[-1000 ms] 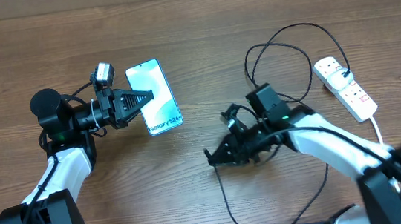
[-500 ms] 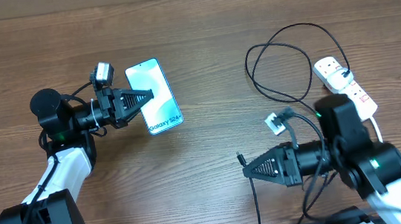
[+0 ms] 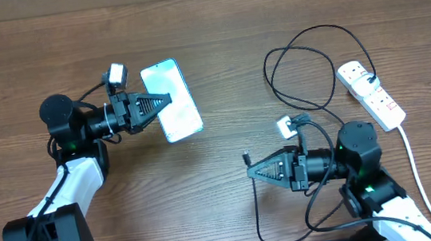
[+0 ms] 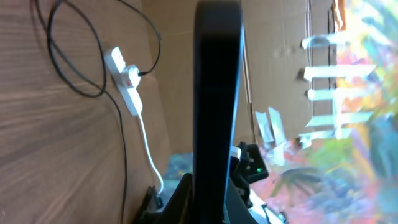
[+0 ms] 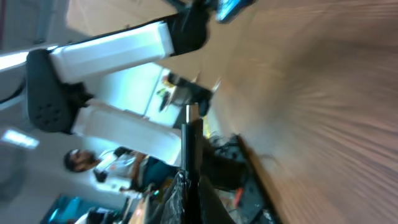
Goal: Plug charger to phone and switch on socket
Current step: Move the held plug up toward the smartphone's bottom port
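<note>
Centre left in the overhead view, the left gripper [image 3: 152, 105] is clenched on the side of the phone [image 3: 173, 99]. The phone's long axis runs top to bottom of the frame, leaning slightly right. At lower right, the right gripper [image 3: 255, 172] pinches the charger [image 3: 266, 73] near its connector tip [image 3: 246, 159], which lies below and right of the phone's lower end. The socket [image 3: 371, 94] sits far right, nearer the right arm.
</note>
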